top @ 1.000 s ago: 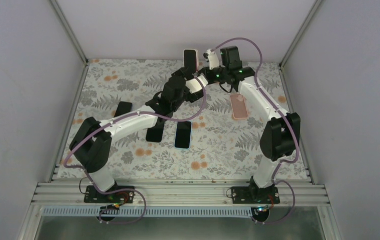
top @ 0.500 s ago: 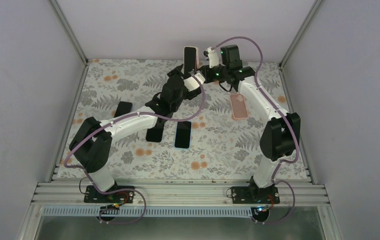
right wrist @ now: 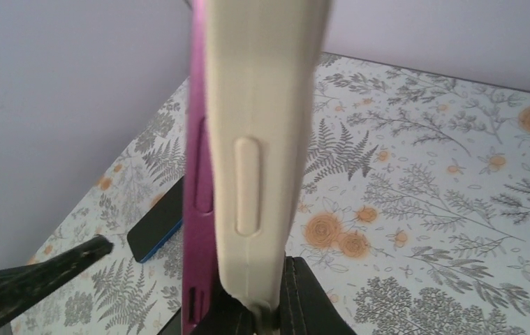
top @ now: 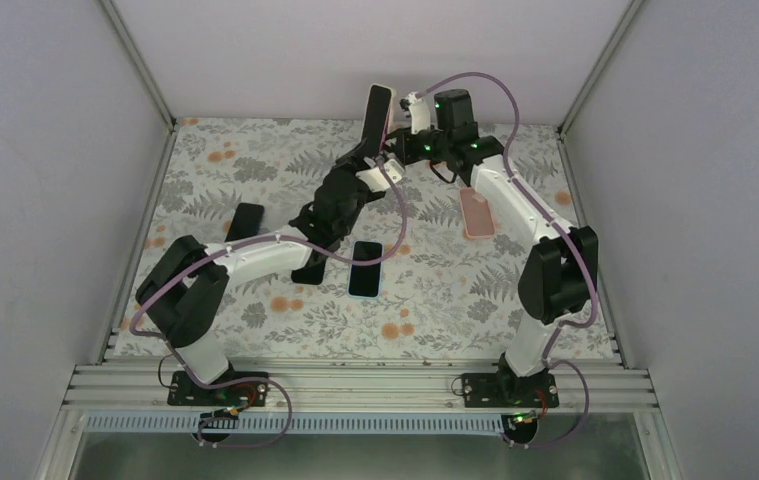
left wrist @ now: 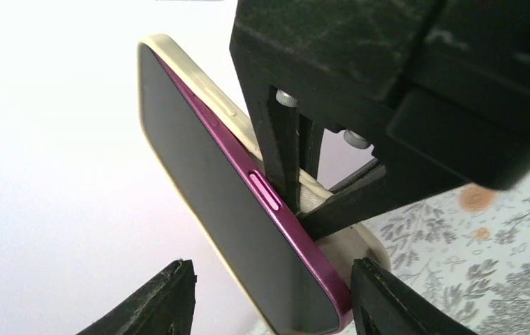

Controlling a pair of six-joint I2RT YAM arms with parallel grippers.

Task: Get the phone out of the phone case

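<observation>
A phone (top: 378,110) with a dark screen (left wrist: 234,209) and a magenta rim (right wrist: 199,209) is held upright above the back of the table. It sits partly in a cream phone case (right wrist: 262,125), whose lower side is peeled off the rim. My right gripper (right wrist: 276,310) is shut on that loose edge of the case (left wrist: 349,244). From below, my left gripper (left wrist: 272,269) straddles the phone's lower end. Its jaws are open: a gap shows at the left finger (left wrist: 171,293), and the right finger (left wrist: 380,293) sits close against the magenta corner.
A black phone (top: 366,268) lies mid-table, another (top: 245,220) to the left, and one (top: 310,268) partly under the left arm. A pink case (top: 477,212) lies beside the right arm. A blue-edged phone (right wrist: 156,227) shows below. Grey walls close the back and sides.
The left gripper has risen to the phone's lower end and its jaws have narrowed around it. The right gripper has turned the phone more edge-on and lifted it slightly.
</observation>
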